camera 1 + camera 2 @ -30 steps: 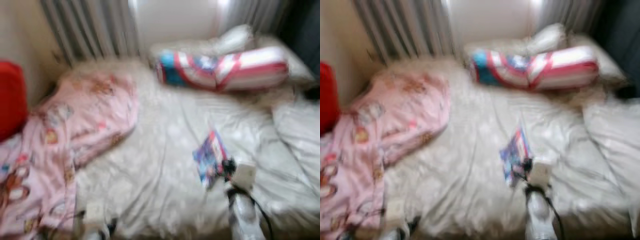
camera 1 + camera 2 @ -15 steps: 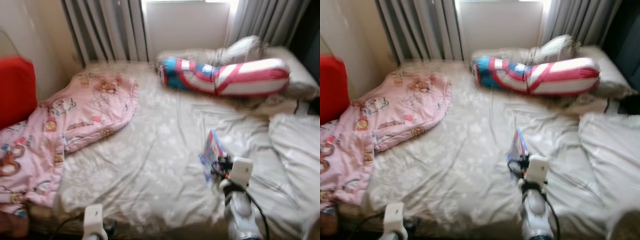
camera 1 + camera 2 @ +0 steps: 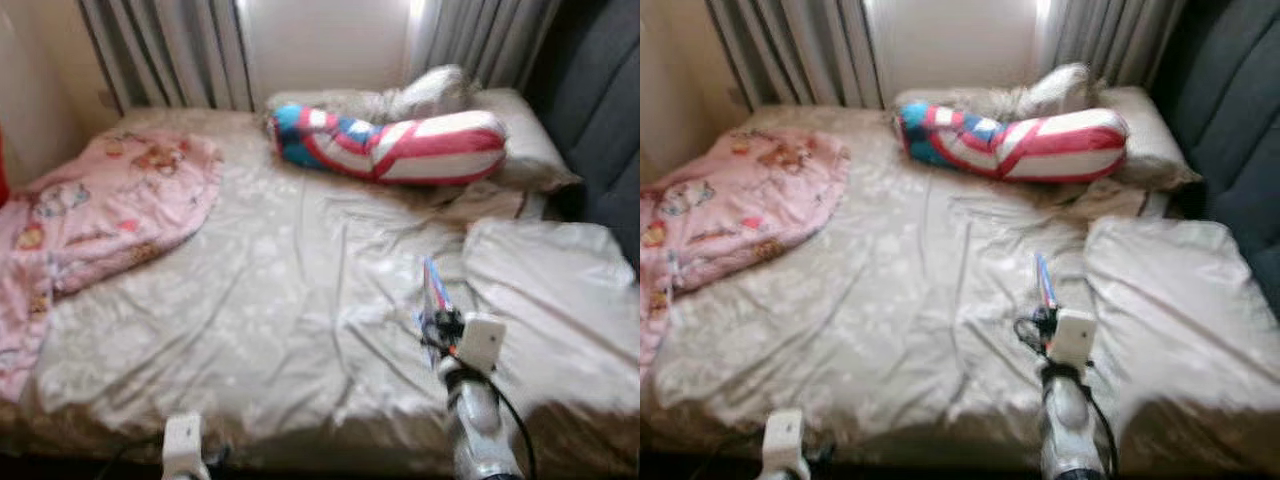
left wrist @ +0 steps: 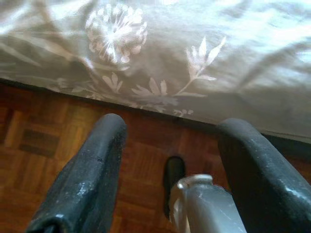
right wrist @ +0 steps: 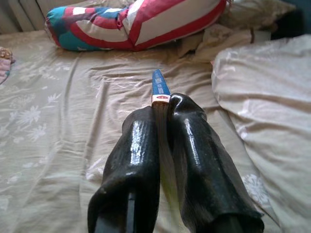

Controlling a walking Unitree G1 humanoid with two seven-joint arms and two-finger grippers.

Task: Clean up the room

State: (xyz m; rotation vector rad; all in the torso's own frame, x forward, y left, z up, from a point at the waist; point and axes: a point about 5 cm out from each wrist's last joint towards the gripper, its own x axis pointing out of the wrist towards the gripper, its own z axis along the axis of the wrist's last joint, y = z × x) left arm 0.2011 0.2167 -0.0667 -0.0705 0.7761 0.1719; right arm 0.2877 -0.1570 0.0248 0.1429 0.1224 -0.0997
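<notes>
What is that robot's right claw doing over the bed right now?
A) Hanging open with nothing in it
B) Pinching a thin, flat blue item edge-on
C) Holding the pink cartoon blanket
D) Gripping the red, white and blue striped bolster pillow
B: in the right wrist view the right gripper has its two black fingers closed on a thin, flat blue item, above the pale floral bedsheet.
</notes>
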